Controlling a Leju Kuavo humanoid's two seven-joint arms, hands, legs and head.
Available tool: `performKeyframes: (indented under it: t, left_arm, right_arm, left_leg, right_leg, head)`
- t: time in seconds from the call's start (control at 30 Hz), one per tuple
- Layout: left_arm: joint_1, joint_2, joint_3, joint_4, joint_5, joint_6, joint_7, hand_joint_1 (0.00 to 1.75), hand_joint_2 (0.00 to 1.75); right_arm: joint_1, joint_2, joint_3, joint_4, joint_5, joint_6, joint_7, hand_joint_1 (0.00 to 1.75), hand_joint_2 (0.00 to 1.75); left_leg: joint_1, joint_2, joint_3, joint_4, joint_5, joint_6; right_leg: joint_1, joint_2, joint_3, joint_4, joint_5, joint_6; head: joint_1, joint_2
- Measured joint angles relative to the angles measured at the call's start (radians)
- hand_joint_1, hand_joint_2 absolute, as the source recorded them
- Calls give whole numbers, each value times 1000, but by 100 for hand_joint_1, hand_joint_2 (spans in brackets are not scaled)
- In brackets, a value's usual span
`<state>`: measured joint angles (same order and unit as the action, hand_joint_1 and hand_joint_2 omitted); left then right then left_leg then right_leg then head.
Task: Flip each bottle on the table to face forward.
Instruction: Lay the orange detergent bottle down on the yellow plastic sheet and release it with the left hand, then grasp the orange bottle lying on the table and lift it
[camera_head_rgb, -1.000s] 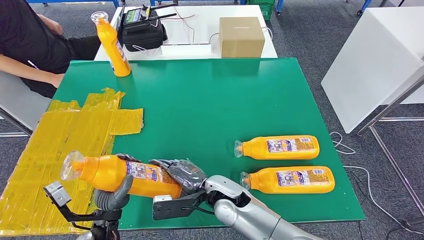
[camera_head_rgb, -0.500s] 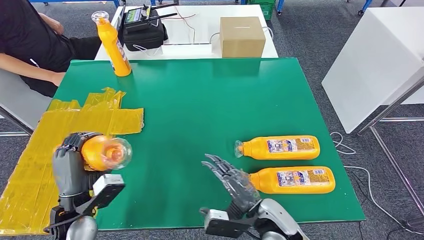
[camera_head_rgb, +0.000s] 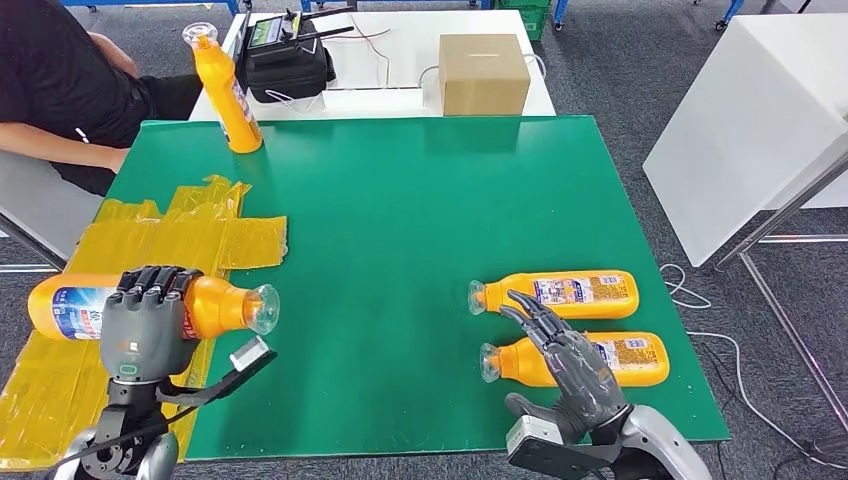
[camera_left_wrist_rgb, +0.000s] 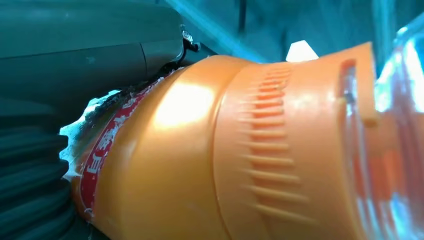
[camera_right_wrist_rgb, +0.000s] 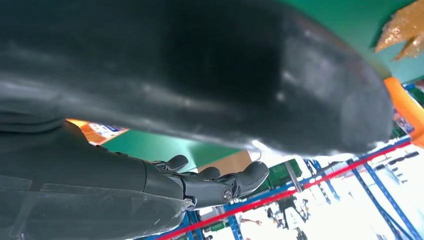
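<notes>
My left hand (camera_head_rgb: 148, 324) grips an orange bottle (camera_head_rgb: 70, 305) around its middle, held level above the yellow sheet, clear cap (camera_head_rgb: 264, 308) pointing right. The left wrist view is close on that bottle's orange shoulder (camera_left_wrist_rgb: 200, 150) and clear cap (camera_left_wrist_rgb: 400, 125). My right hand (camera_head_rgb: 572, 362) hovers open, fingers spread, over the nearer of two orange bottles lying on the green table (camera_head_rgb: 420, 210). That nearer bottle (camera_head_rgb: 620, 358) and the farther one (camera_head_rgb: 560, 294) lie with caps to the left. A fourth orange bottle (camera_head_rgb: 226, 90) stands upright at the table's far left corner.
A crumpled yellow plastic sheet (camera_head_rgb: 150, 250) covers the table's left side. Behind the table a white desk holds a black case (camera_head_rgb: 285, 60) and a cardboard box (camera_head_rgb: 483, 72). A person in black (camera_head_rgb: 60, 90) sits at far left. A white cabinet (camera_head_rgb: 760, 110) stands right.
My left hand has swung the bottle round from cap-toward-me to level with the cap to the right. My right hand moved right, now over the nearer lying bottle.
</notes>
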<state>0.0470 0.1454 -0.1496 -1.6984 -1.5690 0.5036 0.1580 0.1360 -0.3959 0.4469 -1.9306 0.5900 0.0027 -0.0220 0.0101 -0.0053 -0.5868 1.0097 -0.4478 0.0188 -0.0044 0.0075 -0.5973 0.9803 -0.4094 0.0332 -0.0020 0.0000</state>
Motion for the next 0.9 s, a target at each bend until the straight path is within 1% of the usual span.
performKeyframes:
  t: [0.03, 0.07, 0.1, 0.13, 0.23, 0.3, 0.43, 0.6, 0.67, 0.7, 0.73, 0.8, 0.83, 0.9]
  left_arm:
    - [-17, 29, -35, 31, 0, -48, 44, 175, 175]
    - [-34, 51, -67, 73, 0, -86, 63, 175, 175]
    - [-48, 66, -92, 121, 0, -110, 57, 175, 175]
    - [-58, 74, -107, 175, 1, -122, 32, 175, 175]
    - [-81, 78, -116, 334, 17, -129, -59, 175, 175]
    - [-91, 78, -112, 403, 33, -125, -96, 175, 175]
    - [-113, 77, -108, 463, 43, -118, -115, 175, 175]
    - [-134, 76, -105, 499, 43, -121, -120, 175, 175]
    - [-140, 75, -105, 505, 42, -135, -125, 175, 175]
    - [-143, 75, -105, 507, 42, -147, -129, 131, 175]
    - [-148, 74, -104, 510, 42, -163, -134, 88, 131]
    - [-157, 74, -101, 523, 43, -191, -145, 0, 44]
    - [-161, 74, -100, 533, 43, -199, -150, 0, 0]
    - [-172, 75, -98, 555, 40, -205, -153, 0, 0]
  right_arm:
    - [3, -9, -8, -6, -9, 11, -2, 0, 0]
    - [4, -18, -17, -10, -20, 24, -4, 0, 0]
    - [2, -27, -25, -13, -30, 37, -6, 0, 0]
    - [-1, -35, -33, -15, -41, 49, -8, 0, 0]
    - [-17, -50, -55, -15, -58, 73, -10, 0, 0]
    - [-22, -55, -65, -15, -62, 79, -10, 0, 0]
    - [-30, -58, -73, -15, -64, 83, -10, 0, 0]
    - [-33, -61, -81, -15, -67, 83, -10, 0, 0]
    - [-38, -62, -82, -15, -67, 86, -9, 0, 87]
    - [-44, -62, -82, -14, -67, 89, -7, 0, 131]
    - [-53, -63, -82, -12, -68, 93, -3, 0, 175]
    - [-72, -65, -80, -6, -71, 103, 5, 0, 175]
    - [-81, -66, -78, -2, -73, 108, 9, 0, 175]
    - [-105, -69, -72, 12, -75, 120, 22, 0, 175]
  left_leg:
    - [0, 0, 0, 0, 0, 0]
    - [0, 0, 0, 0, 0, 0]
    - [0, 0, 0, 0, 0, 0]
    - [0, 1, 0, 0, 0, 0]
    - [0, 3, 1, 0, 0, 0]
    - [0, 2, 1, 0, 0, 0]
    - [-1, -3, 2, 0, 0, 0]
    - [-1, -3, 3, -1, -1, 1]
    - [-1, -3, 3, -1, 0, 1]
    - [-1, -3, 4, -1, 0, 1]
    - [-1, -3, 5, -1, 0, 1]
    - [-1, -4, 7, -1, 0, 1]
    - [-1, -5, 8, -1, 1, 1]
    - [-1, -7, 11, -1, 0, 1]
  right_leg:
    - [0, 0, 0, 0, 0, 0]
    - [0, 0, 1, 0, 0, 0]
    - [0, 0, 1, 0, 0, 0]
    - [0, 1, 1, 0, 0, 0]
    - [-1, 4, 1, 0, 1, 0]
    - [-2, 3, 1, 0, 0, 0]
    - [-2, -1, 4, 0, 0, 0]
    - [-2, -1, 6, 0, -1, 0]
    - [-2, -1, 7, 0, -1, 0]
    - [-2, -1, 8, 0, -1, 0]
    - [-2, -2, 9, 0, -1, 0]
    - [-2, -3, 12, 0, -1, 0]
    - [-2, -4, 13, 0, -1, 0]
    - [-2, -6, 17, 0, -1, -1]
  head:
    - [0, 0]
    - [0, 0]
    - [0, 0]
    - [0, 0]
    - [0, 0]
    - [0, 0]
    - [0, 0]
    - [0, 0]
    - [0, 0]
    - [0, 0]
    - [0, 0]
    - [0, 0]
    - [0, 0]
    - [0, 0]
